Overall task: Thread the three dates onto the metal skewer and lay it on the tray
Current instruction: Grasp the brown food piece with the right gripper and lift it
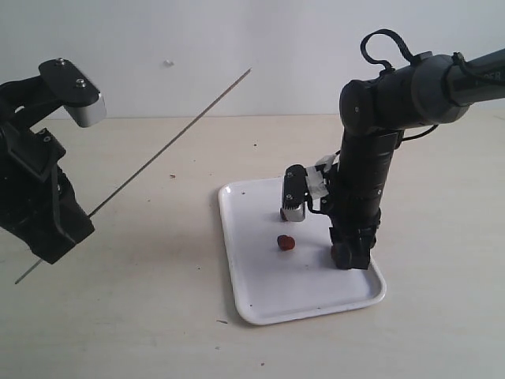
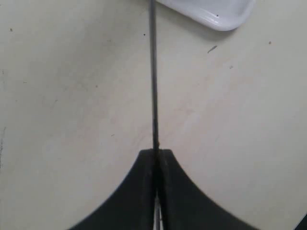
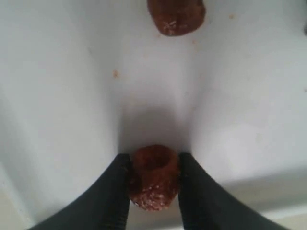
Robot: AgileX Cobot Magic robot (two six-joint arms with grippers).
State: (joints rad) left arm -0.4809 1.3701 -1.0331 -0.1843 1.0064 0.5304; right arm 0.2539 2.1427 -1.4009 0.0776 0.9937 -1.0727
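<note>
Gripping report | left fingers [image 2: 136,191] pressed together on the metal skewer [image 1: 173,136], held slanted above the tabletop [image 1: 142,324] | right fingers [image 3: 108,191] pinching one date [image 3: 153,177] from both sides down at the tray [image 1: 252,276] | second date [image 1: 286,242] lying loose on the tray nearby.

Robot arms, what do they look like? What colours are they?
Both arms are mostly black. The left arm is blocky with a silver-grey cap. The right arm is a round tube with a looped black cable on top and white clips. The fingers are black, angular and wedge-shaped.
</note>
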